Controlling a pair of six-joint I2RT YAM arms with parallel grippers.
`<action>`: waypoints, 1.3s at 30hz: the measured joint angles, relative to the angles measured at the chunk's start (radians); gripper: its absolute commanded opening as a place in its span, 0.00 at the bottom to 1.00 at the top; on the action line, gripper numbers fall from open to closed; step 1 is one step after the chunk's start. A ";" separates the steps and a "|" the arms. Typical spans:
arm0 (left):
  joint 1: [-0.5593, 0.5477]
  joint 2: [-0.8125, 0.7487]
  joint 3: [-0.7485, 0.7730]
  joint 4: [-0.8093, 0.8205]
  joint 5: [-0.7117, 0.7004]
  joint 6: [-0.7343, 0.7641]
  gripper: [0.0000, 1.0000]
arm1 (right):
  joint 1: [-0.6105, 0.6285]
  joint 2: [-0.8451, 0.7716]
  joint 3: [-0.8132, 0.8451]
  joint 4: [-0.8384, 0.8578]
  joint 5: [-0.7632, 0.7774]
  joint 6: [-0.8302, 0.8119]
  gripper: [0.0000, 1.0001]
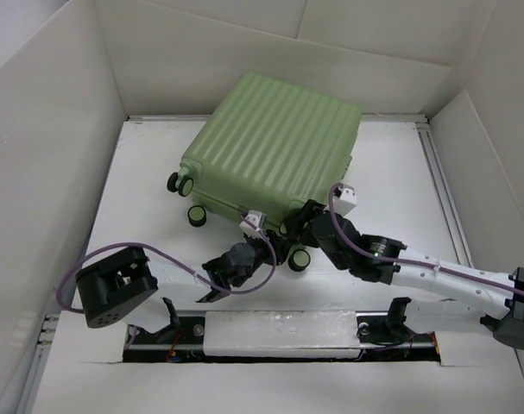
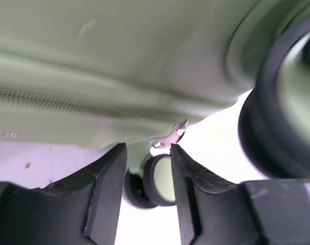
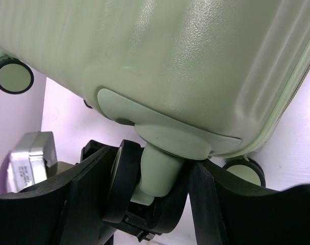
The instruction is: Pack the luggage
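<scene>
Nearest you, left claw (image 2: 148, 153): jaws apart, holding nothing, tips just under the metal zipper pull (image 2: 170, 137) at the luggage's seam. The pull is small and hangs loose. Close a shade off line and you'll likely pinch air, or snag the zipper (image 2: 52, 99) teeth instead. A far wheel (image 2: 162, 178) shows through the gap, so depth is easy to misjudge. Right claw (image 3: 152, 163): clamped round a caster (image 3: 125, 184), fingers on both sides of it by the look of it. Casters swivel and roll, so as an anchor this one may twist in your grip. If you drag the pull with the left arm, expect the whole case to slide or turn on the surface (image 1: 391, 190). The two wrists sit close together at the same corner, so watch for them fouling each other. The luggage (image 1: 274, 147) lies flat mid-surface, ribbed shell up, wheels toward the arms. The halves are together, so nothing inside is visible, and you cannot tell what it holds or how far the zipper has run. White walls (image 1: 270, 52) stand close behind, so a shove leaves little room.
</scene>
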 measured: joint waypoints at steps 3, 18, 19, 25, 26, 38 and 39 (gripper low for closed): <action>-0.002 -0.001 -0.035 0.027 0.013 -0.001 0.45 | -0.010 -0.003 0.000 -0.001 -0.018 0.000 0.26; -0.063 0.001 -0.040 0.098 -0.005 0.029 0.53 | -0.028 -0.005 0.000 0.002 -0.062 -0.002 0.00; -0.063 0.008 -0.026 0.098 -0.015 0.032 0.52 | -0.030 -0.005 -0.002 0.005 -0.066 -0.003 0.00; -0.074 0.092 0.049 0.091 -0.085 0.049 0.37 | -0.037 -0.007 -0.017 0.043 -0.073 -0.036 0.00; -0.076 0.103 0.057 0.092 -0.088 0.050 0.32 | -0.037 -0.008 -0.019 0.047 -0.071 -0.040 0.00; -0.100 0.132 0.107 0.070 -0.243 0.064 0.00 | -0.019 -0.050 -0.076 0.117 -0.042 -0.043 0.00; -0.095 0.132 0.113 0.056 -0.270 0.060 0.00 | -0.017 -0.053 -0.080 0.120 -0.041 -0.042 0.00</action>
